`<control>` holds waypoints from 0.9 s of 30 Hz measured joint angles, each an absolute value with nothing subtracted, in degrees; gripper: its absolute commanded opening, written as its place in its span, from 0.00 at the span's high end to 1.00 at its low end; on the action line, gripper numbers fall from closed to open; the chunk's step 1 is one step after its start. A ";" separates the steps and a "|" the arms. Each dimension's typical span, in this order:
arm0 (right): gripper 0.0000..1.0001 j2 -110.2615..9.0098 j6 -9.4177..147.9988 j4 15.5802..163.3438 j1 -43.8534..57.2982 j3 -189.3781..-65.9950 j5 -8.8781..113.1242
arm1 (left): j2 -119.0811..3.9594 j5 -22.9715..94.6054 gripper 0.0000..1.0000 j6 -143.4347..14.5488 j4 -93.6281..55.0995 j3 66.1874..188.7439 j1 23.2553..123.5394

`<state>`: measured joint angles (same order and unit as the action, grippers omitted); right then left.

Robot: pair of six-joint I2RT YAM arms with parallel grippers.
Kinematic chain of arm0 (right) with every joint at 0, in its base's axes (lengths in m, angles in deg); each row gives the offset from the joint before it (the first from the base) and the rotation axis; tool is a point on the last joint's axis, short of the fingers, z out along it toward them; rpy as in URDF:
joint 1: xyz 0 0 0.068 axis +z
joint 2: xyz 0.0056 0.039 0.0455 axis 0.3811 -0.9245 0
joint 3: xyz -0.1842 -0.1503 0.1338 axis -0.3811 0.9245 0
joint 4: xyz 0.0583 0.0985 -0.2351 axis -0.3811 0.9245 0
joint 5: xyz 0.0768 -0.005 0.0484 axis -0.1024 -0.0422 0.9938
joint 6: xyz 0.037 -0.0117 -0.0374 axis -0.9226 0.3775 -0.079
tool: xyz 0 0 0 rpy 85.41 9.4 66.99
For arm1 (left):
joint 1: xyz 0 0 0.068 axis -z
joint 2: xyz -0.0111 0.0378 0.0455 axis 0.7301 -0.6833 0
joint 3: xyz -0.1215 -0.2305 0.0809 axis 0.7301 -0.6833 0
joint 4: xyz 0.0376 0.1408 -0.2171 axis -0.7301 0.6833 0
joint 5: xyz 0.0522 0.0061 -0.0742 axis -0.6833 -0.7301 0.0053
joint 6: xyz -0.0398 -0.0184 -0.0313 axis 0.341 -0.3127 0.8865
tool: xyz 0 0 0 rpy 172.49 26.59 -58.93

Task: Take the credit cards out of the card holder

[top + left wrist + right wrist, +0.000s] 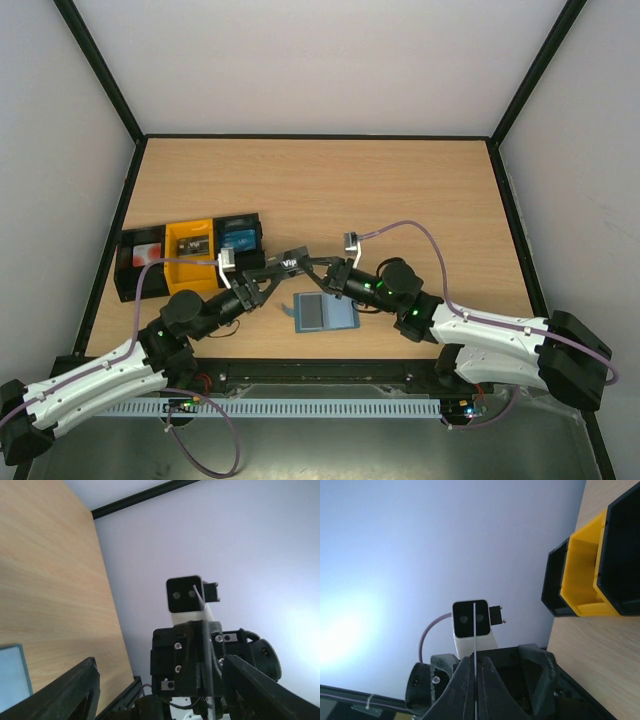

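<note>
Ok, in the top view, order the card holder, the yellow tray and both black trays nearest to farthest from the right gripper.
From the right gripper:
1. card holder, toward the near edge.
2. right black tray, to the left.
3. yellow tray, further left.
4. left black tray, leftmost.

Left hand [160, 662] fingers spread; right hand [204, 641] opposite, pinching edge-on card [199, 600].

The counter [400, 200] is pale wood-grain, matt and smooth. The card holder [325, 313] looks soft and matt, teal with a darker grey panel. The credit card [290, 262] is dark, smooth plastic. The yellow tray [580, 565] and 2 black trays [620, 545] are hard plastic with slight sheen. The arm shells [90, 375] are smooth white plastic
</note>
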<state>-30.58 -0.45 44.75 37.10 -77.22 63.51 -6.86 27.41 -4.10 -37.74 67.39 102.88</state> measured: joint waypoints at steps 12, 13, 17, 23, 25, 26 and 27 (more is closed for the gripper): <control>0.98 -30.60 -5.43 39.17 37.25 -73.55 57.48 | -7.76 24.44 0.67 -3.36 -42.09 67.39 102.86; 0.98 -30.58 -5.43 38.96 37.25 -73.55 57.17 | -7.76 24.35 0.67 -3.25 -42.18 67.39 102.86; 0.98 -30.58 -5.45 38.85 37.25 -73.57 56.19 | -7.76 23.85 0.66 -3.16 -42.13 67.39 102.86; 0.98 -30.56 -5.59 38.85 37.25 -73.57 55.01 | -8.83 23.44 0.72 -2.92 -42.20 67.39 102.86; 0.98 -30.56 -5.59 38.85 37.25 -73.57 54.68 | -9.57 23.41 0.74 -2.75 -42.33 67.39 102.86; 0.98 -30.56 -5.59 38.87 37.25 -73.55 54.53 | -9.95 23.44 0.75 -2.59 -42.53 67.39 102.86; 0.98 -30.56 -5.59 38.87 37.25 -73.57 54.44 | -10.32 23.44 0.75 -2.55 -42.74 67.39 102.86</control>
